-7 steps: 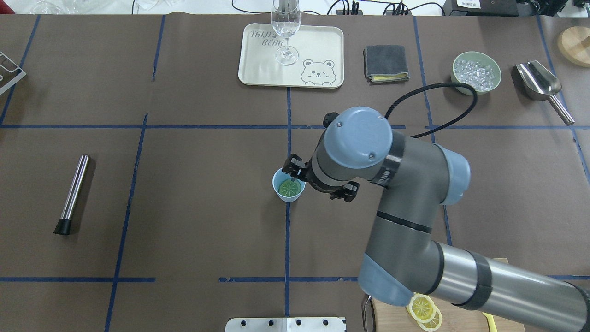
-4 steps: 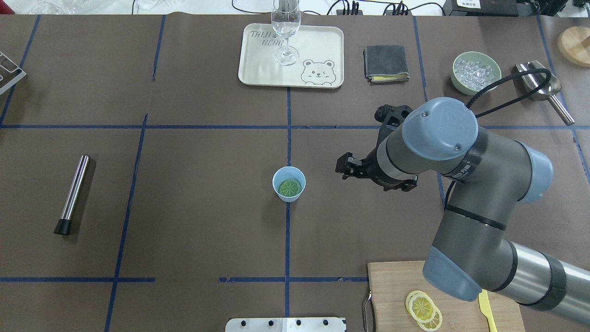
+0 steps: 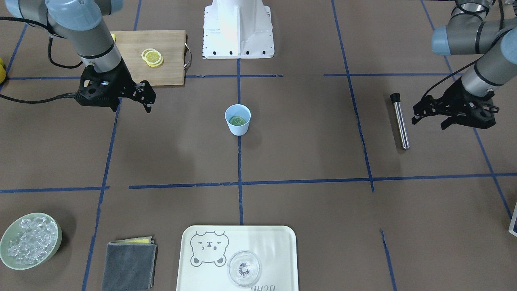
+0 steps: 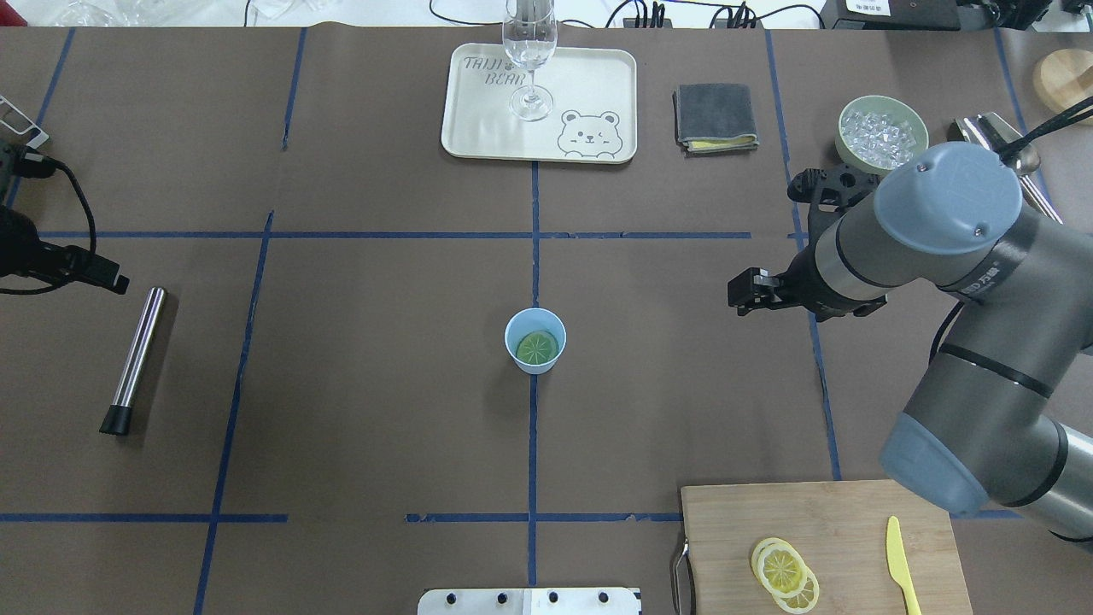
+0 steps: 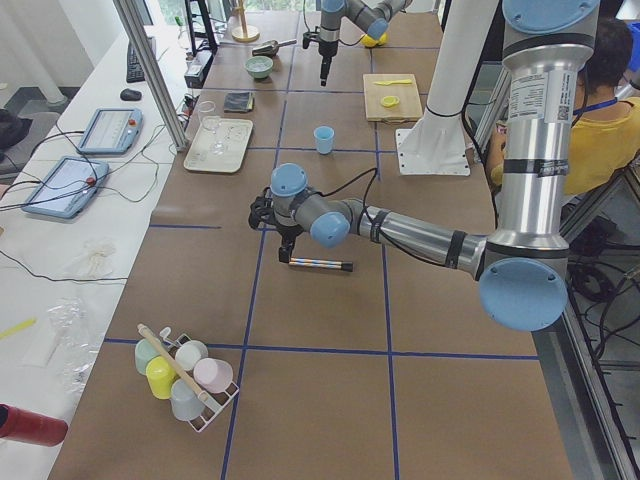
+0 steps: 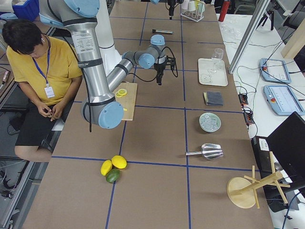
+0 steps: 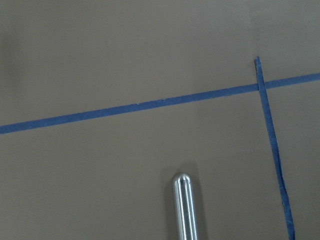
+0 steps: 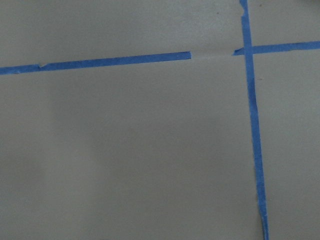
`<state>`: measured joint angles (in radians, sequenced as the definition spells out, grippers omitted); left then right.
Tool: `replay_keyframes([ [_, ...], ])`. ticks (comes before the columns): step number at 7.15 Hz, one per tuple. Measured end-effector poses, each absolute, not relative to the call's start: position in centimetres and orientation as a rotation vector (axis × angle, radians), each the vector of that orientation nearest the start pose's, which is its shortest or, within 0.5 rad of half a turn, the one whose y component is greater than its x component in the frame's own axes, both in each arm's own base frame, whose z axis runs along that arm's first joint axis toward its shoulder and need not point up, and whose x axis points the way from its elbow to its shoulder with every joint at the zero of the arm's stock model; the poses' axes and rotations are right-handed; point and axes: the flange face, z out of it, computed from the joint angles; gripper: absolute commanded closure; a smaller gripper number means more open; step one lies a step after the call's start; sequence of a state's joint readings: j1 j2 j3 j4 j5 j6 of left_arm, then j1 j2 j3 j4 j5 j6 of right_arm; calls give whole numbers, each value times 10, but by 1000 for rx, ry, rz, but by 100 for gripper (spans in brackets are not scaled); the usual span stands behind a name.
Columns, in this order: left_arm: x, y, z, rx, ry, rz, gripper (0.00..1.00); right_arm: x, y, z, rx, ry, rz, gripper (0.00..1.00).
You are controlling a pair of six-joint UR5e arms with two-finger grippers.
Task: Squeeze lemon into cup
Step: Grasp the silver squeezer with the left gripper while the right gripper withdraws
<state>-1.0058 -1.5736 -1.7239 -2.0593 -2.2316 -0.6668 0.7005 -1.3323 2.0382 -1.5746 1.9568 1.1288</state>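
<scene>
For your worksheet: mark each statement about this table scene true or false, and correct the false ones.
1. A lemon slice lies inside the cup. True.
2. The right gripper holds a lemon slice above the cup. False: it is empty and well off to the side of the cup.
3. The wine glass stands on the tray. True.
4. The metal rod stands upright on the table. False: it lies flat.
5. More lemon slices lie on the cutting board. True.
</scene>
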Motion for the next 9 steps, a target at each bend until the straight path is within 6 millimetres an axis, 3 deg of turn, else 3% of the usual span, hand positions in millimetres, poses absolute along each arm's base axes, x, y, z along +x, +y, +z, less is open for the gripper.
replay_keyframes([
  [3,245,-467,561,101,834,95,6,-333,-416,350,78,-793,83,0],
  [6,276,-460,559,91,814,103,22,-333,-415,353,79,-799,81,0],
  [9,286,-457,563,102,788,112,30,-333,-415,354,76,-799,83,0],
])
